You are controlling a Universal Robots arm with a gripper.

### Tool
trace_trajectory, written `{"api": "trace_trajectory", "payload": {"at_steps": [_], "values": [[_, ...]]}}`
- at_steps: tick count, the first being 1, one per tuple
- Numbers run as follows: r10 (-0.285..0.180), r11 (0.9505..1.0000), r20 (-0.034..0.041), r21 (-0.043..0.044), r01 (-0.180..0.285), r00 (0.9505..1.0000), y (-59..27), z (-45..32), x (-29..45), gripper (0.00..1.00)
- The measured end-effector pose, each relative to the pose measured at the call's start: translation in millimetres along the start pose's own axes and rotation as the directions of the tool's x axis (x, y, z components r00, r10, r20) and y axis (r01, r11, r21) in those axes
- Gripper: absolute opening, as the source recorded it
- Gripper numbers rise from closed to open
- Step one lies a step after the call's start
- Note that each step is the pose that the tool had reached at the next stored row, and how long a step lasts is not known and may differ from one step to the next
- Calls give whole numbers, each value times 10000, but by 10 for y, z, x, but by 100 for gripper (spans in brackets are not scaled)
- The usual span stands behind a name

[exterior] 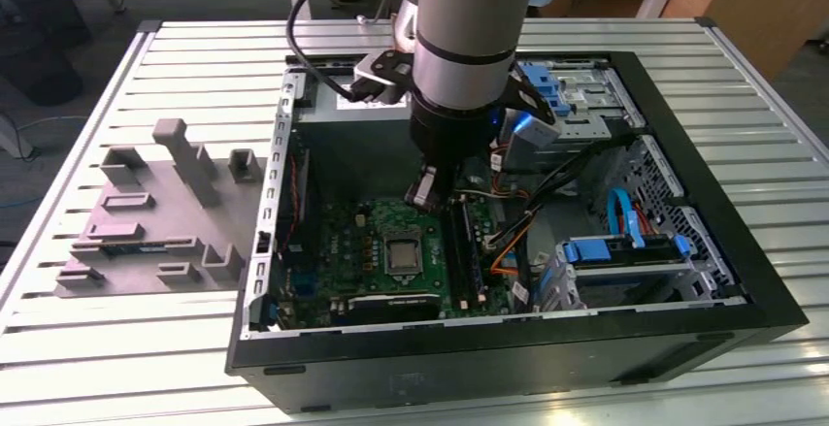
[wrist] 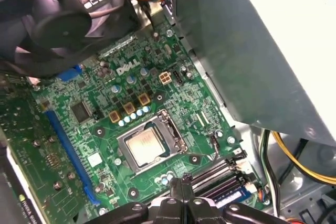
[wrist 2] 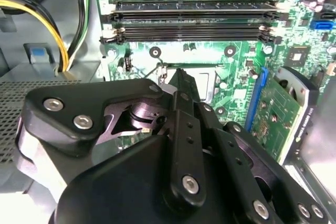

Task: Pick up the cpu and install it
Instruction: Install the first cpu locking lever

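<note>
The cpu (wrist: 144,146), a small square chip with a pale metal top, lies flat inside the metal-framed socket (wrist: 149,142) on the green motherboard (wrist: 94,129). My gripper (wrist: 182,183) hangs a little above the board beside the socket, between it and the memory slots (wrist: 220,174). Its fingers are shut together with nothing between them. In the exterior view the gripper (exterior: 421,196) is inside the open PC case (exterior: 518,348), just behind the socket (exterior: 403,252). In the second wrist view the gripper (wrist 2: 181,76) covers most of the socket (wrist 2: 210,80).
Black memory slots (wrist 2: 189,22) run beside the socket. An upright expansion card (wrist: 21,171) and a blue slot (wrist: 68,150) stand on its other side. Yellow cables (wrist: 299,161), a fan (wrist: 63,19) and drive bays (exterior: 622,251) crowd the case. A grey fixture (exterior: 155,222) lies on the table.
</note>
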State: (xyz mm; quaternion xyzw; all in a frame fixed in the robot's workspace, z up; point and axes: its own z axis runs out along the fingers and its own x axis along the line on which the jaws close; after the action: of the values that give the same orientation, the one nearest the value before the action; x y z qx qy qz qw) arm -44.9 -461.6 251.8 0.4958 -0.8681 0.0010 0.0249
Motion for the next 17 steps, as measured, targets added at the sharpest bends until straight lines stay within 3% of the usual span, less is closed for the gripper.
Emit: {"api": "trace_trajectory", "payload": {"at_steps": [8,17], "values": [[0,10000,3,2,0,10000,9,-9,-142,11],[0,10000,2,2,0,10000,15,24,-227,11]]}}
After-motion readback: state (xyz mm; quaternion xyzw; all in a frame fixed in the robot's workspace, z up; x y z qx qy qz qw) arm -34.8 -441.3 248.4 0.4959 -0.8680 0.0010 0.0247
